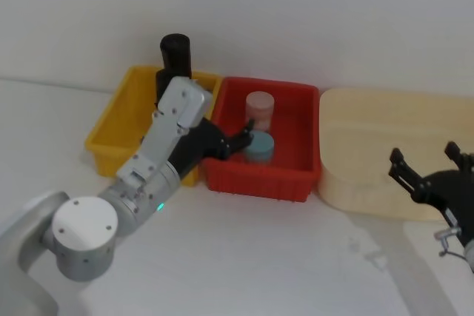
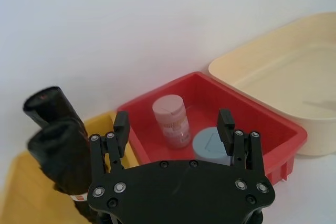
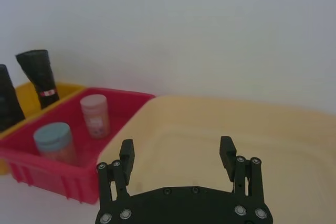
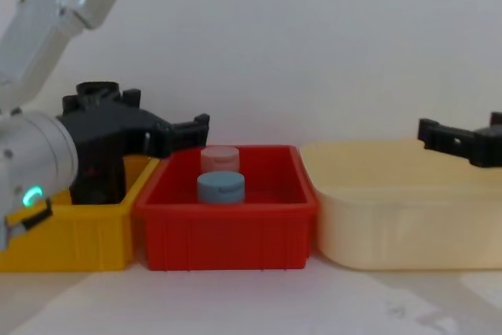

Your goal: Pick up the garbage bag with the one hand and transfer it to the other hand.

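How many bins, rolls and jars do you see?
Bins: 3: yellow bin, red bin, cream bin
Rolls: 2: rear roll, front roll
Jars: 2: pink jar, blue jar
Total: 7

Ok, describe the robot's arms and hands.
The left arm is silver-grey with rounded joints and a small green light. Both the left hand and right hand are black, long-fingered, with silver screws on flat palm plates.
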